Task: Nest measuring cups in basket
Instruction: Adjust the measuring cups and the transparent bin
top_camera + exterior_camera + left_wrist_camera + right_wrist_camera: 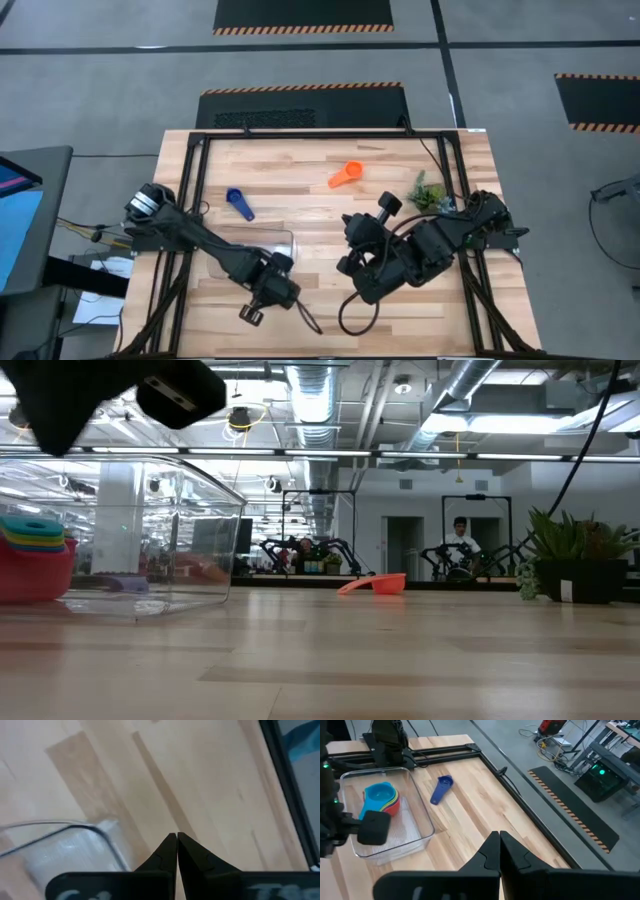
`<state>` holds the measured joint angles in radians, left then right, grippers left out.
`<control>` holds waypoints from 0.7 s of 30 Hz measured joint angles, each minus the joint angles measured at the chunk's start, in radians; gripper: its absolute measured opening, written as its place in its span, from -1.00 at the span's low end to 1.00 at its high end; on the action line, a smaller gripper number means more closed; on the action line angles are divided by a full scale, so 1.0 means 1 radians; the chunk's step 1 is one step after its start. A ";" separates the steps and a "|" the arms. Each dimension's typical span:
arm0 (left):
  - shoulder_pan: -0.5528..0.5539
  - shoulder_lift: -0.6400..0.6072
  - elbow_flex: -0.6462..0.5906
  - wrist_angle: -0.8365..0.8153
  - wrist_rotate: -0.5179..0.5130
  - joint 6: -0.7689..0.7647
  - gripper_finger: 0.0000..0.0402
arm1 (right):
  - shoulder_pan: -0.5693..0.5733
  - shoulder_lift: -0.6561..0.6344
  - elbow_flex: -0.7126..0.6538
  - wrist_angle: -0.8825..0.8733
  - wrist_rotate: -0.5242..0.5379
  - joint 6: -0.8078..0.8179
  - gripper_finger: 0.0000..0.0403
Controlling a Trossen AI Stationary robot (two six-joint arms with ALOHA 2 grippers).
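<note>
With both hands pressed together and empty, the next pick should be the dark blue cup (440,789) or the orange cup (346,174) for the basket (422,822).

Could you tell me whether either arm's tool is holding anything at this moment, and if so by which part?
Nothing is held. The left tool and the right tool are both shut with nothing between their fingers.

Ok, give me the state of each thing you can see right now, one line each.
Clear plastic rectangular basket: upright, holding nested cups.
Nested stack, light blue cup on top: inside basket.
Dark blue measuring cup: loose on table, outside basket.
Orange measuring cup: loose on table, outside basket.
Left gripper: shut, empty.
Right gripper: shut, empty.
</note>
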<state>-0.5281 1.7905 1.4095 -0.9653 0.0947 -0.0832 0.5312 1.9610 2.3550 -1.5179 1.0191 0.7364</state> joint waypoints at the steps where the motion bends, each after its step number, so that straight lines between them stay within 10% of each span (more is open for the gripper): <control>1: 0.009 0.000 0.000 0.001 -0.001 0.008 -1.00 | -0.001 0.000 0.000 0.000 0.000 0.000 -0.94; 21: 0.075 -0.001 0.001 0.019 -0.075 0.037 -1.00 | -0.003 0.000 0.000 -0.053 -0.002 -0.023 -0.94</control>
<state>-0.4527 1.7890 1.4109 -0.9467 0.0192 -0.0459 0.5285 1.9610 2.3550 -1.5711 1.0172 0.7133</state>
